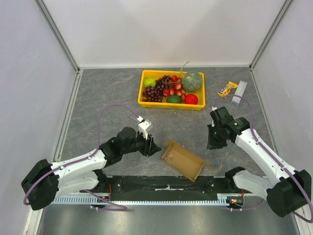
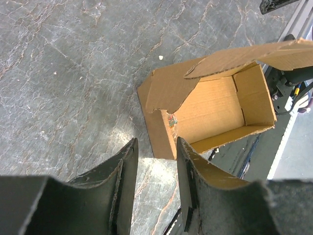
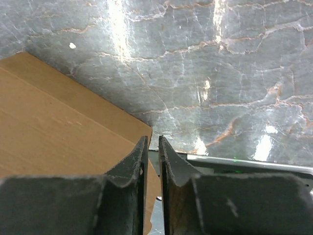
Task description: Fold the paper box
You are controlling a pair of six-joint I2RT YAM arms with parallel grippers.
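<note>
Brown cardboard, unprinted: the paper box point(image 1: 183, 160) lies on the grey marbled table point(image 1: 98, 98) close to the near edge, between my two arms. It is half formed. My left wrist camera looks into its open inside, with the walls up and one flap hanging over the opening.

My left gripper point(image 1: 152, 146) sits just left of the box, its fingers a moderate way apart with nothing between them. My right gripper point(image 1: 213, 143) is near the box's right end. Its fingers point(image 3: 139, 161) are parted by only a thin slit, empty, with a brown panel beside them.

Far off, a yellow tray point(image 1: 161, 105) holds fruit. Right of it lies a yellow snack packet point(image 1: 227, 89) whose print is too small to read.
</note>
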